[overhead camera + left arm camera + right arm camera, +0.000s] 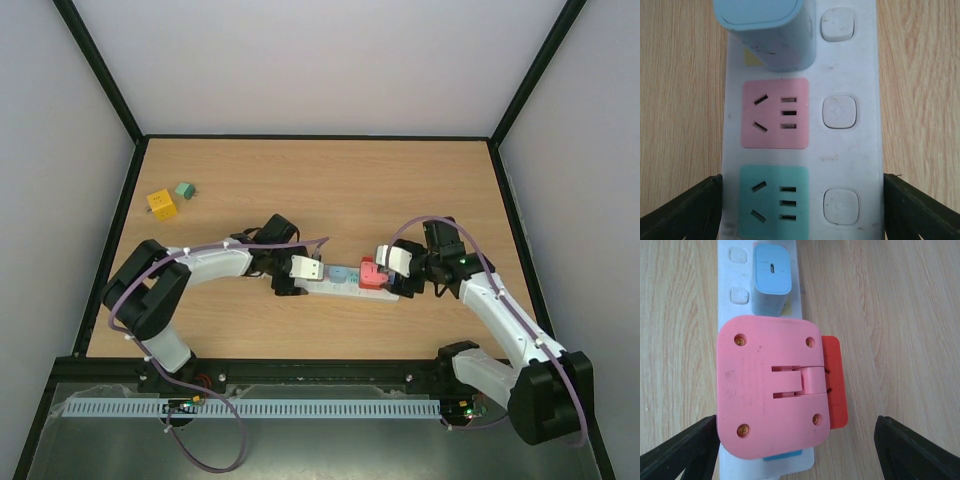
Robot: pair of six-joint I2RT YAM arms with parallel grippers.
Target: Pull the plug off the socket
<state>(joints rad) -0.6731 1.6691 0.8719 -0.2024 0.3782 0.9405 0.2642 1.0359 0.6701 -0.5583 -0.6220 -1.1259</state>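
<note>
The socket (335, 280) is a long white power strip lying mid-table. A large pink plug (372, 273) with a red side tab sits in its right end, and a light blue adapter (345, 271) is beside it. My left gripper (290, 278) is over the strip's left end. In the left wrist view the socket (850, 150) shows pink and green outlet faces, and both fingers press its long edges at my left gripper (802, 215). My right gripper (796, 452) is open around the pink plug (772, 390); the left finger (685, 450) touches it and the right finger stands apart.
A yellow cube (161, 204) and a small teal block (183, 189) lie at the far left of the table. Black frame rails border the wooden table (330, 180). The blue adapter (770, 30) stands just ahead of my left gripper.
</note>
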